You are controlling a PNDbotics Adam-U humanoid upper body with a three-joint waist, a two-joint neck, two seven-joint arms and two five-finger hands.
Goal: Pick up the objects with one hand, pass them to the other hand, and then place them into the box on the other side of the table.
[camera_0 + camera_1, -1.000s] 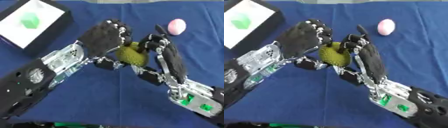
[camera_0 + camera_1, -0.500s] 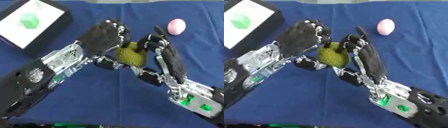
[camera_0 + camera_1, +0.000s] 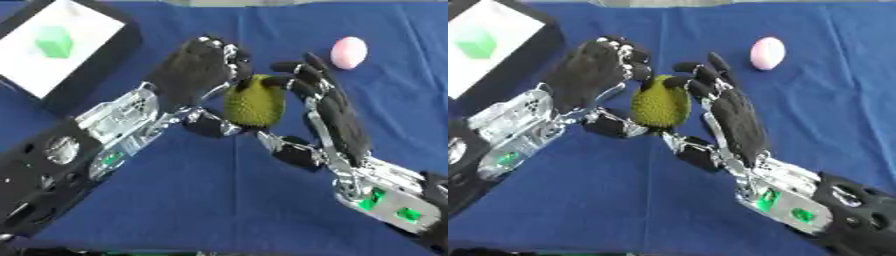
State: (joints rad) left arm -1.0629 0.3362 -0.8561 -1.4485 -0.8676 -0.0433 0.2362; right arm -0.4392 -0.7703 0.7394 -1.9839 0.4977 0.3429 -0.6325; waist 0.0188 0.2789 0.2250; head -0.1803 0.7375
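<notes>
A yellow-green spiky fruit (image 3: 254,102) hangs above the middle of the blue table, caught between both hands. My left hand (image 3: 188,75) comes in from the lower left; its fingers curl over the fruit's top left and its thumb lies under it. My right hand (image 3: 341,120) reaches in from the lower right, fingertips bent onto the fruit's upper right side and thumb near its bottom. The black box (image 3: 101,70) with a white floor stands at the far left and holds a green cube (image 3: 54,41).
A pink egg-shaped object (image 3: 348,52) lies on the blue cloth (image 3: 219,200) at the far right, just beyond my right hand's fingertips. Both forearms cross the near half of the table.
Hardly anything differs: my right hand has opened wider, while my left hand keeps hold of the fruit.
</notes>
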